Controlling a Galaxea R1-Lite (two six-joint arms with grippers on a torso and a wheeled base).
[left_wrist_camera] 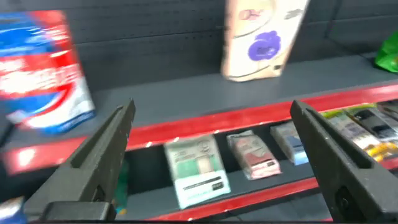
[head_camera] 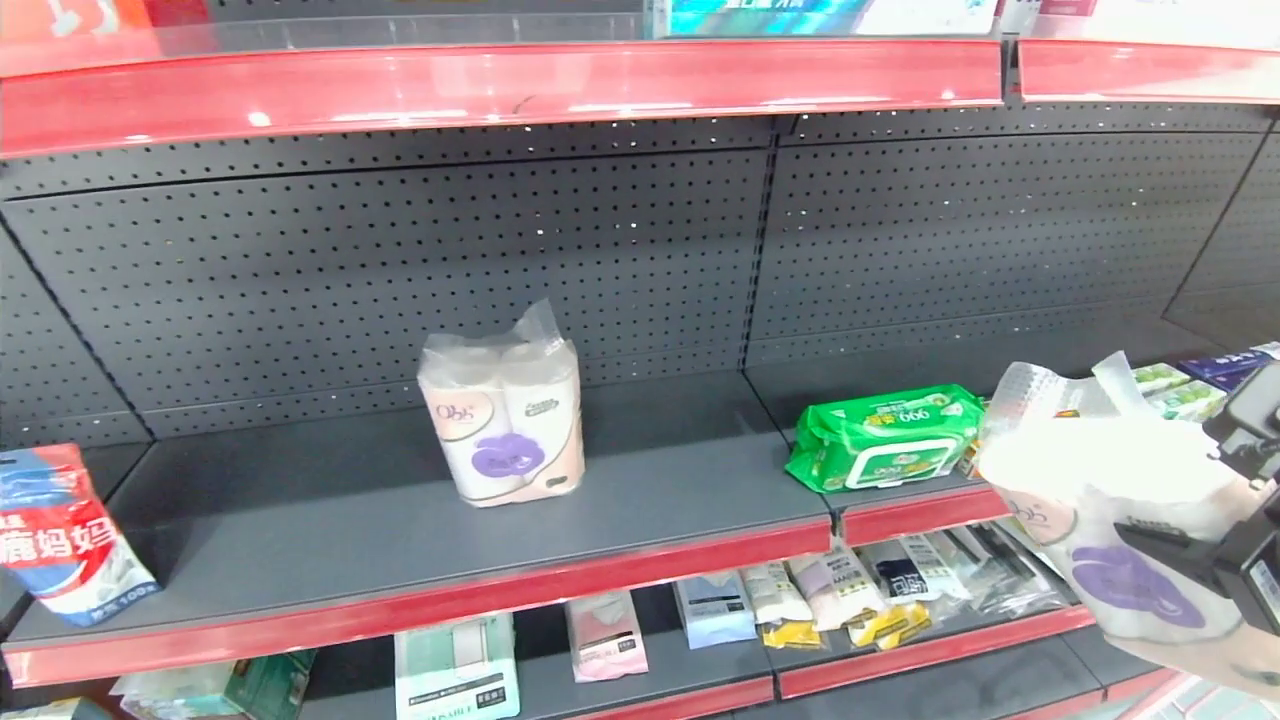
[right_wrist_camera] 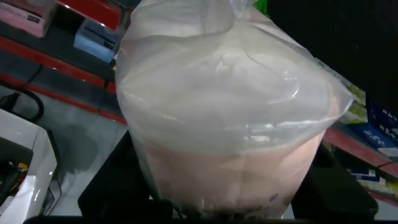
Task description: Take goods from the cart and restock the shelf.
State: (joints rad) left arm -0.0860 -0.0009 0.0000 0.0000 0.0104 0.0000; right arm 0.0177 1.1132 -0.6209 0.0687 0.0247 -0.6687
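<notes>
Grey metal shelf (head_camera: 300, 540) w/ red front strip, dark pegboard (head_camera: 400, 250) behind. Standing upright near mid-bay on that deck: shelved roll pack (head_camera: 503, 420), clear wrap, pink-white rolls, purple mark on front, loose film poking up at top. Well apart to its right, lying flat on the next bay: green wipes pack (head_camera: 880, 437), white flap facing up. Far left, near the front edge: blue-red bag (head_camera: 65, 535), leaning, partly cut by frame edge.

Right gripper (head_camera: 1165, 550) clamped on held roll pack (head_camera: 1080, 480), black fingers pressing both sides; pack tilted, off the shelf, out front of the right bay and lower than the wipes. Same pack close up from right wrist cam (right_wrist_camera: 230, 112), film bunched on top, dark fingers either side low down.

Left gripper (left_wrist_camera: 212, 107) spread wide, nothing between fingers; sits in front of the shelf's red strip, betw. the blue-red bag (left_wrist_camera: 40, 74) and shelved roll pack (left_wrist_camera: 261, 37). Green pack (left_wrist_camera: 388, 53) at far edge there.

Lower shelf (head_camera: 950, 645) below: row of small flat packets (head_camera: 715, 605), white, pink, pale blue, yellow.
</notes>
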